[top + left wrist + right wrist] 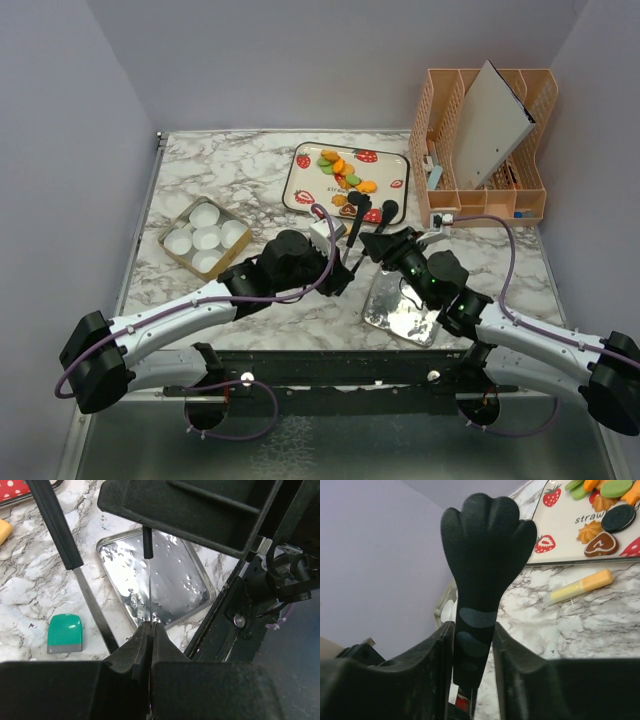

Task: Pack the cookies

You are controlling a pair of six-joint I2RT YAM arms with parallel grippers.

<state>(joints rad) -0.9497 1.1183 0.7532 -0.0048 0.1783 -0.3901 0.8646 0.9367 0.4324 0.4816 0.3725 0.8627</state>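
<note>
**Tongs held by both arms, no cookie packed yet**

Cookies (pixel 342 170) are all on the strawberry tray (pixel 300 178), bunched mid-tray. That's just past the right gripper (pixel 474 630) fingertips, roughly straight ahead. None in the tin (pixel 172 245); its white cups look empty. Tin sits well off to the left of the left gripper (pixel 150 627) fingers.

Right fingers: pressed against both sides of the black paw-shaped end of the tongs (pixel 480 555), paw sticking up past the tips. Reads as a grip, can't tell how firm.

Left fingers: fully closed, pinching the thin metal strip of one tongs leg, seen edge-on. Other leg runs free to their left. Lid (pixel 165 580) lies flat on the table beyond the left fingertips, teal block (pixel 65 632) off to their left.

Step imo: tool setup/handover. Both arms are on the same tongs, packing proper not begun.

Next move needs:
- one arm lets go
- the other ends w/ a hold that can squeeze both legs
- paw tips then go fwd to the nearest cookie

Risk: a hold on the paw end is the wrong end for picking.
</note>
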